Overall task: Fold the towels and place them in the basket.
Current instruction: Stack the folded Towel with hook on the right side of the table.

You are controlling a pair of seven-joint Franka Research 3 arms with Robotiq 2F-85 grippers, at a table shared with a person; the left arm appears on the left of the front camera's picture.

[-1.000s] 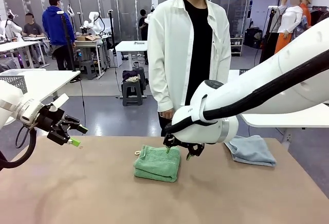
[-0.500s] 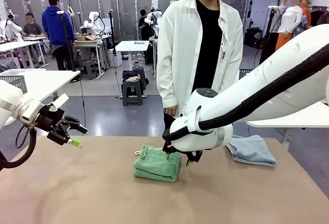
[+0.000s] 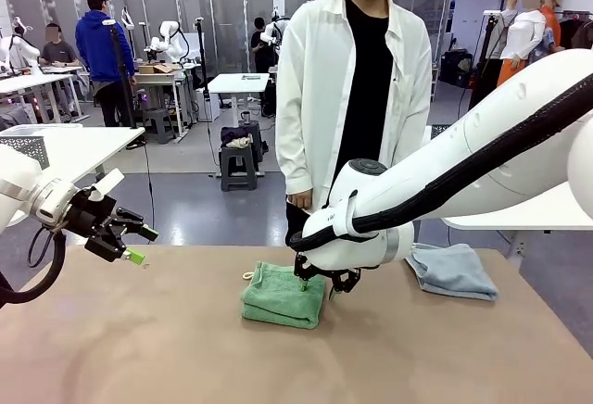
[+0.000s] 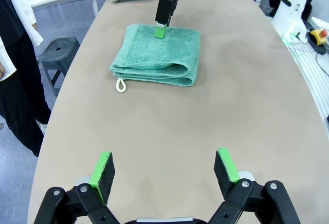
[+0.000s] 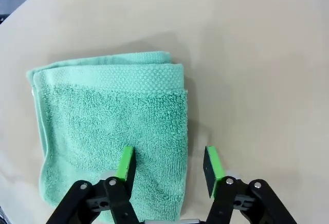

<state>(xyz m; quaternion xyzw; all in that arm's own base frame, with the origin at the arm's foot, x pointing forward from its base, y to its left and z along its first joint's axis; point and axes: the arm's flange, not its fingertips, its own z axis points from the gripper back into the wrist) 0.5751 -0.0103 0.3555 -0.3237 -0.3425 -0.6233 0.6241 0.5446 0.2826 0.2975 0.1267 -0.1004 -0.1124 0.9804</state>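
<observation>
The green towel point(image 3: 284, 295) lies folded on the table point(image 3: 185, 348), near the middle and toward the far edge, in front of the person point(image 3: 357, 98) who stands at the far side. Its small corner loop point(image 3: 247, 276) sticks out at the left far corner. In the left wrist view the folded edge of the towel point(image 4: 156, 54) faces the camera and the loop point(image 4: 121, 85) lies on the table beside it.

The right gripper point(image 3: 320, 284) hangs over the right edge of the green towel, its arm reaching across from the right. In the right wrist view its jaws are parted, about half spread, and empty: one finger point(image 5: 126, 163) stands over the towel point(image 5: 110, 126) and the other over bare table point(image 5: 257, 70) just beside the towel's edge. Whether the tip touches the cloth cannot be told. In the left wrist view one green pad point(image 4: 161, 30) of that gripper sits at the far edge of the towel.

The blue-grey towel point(image 3: 452, 270) lies loosely folded at the far right of the table, well apart from the green one.

The left gripper point(image 3: 139, 245) hovers above the left side of the table, well apart from both towels. Its jaws are wide open with nothing between them, as the left wrist view point(image 4: 164, 167) shows over bare tabletop.
</observation>
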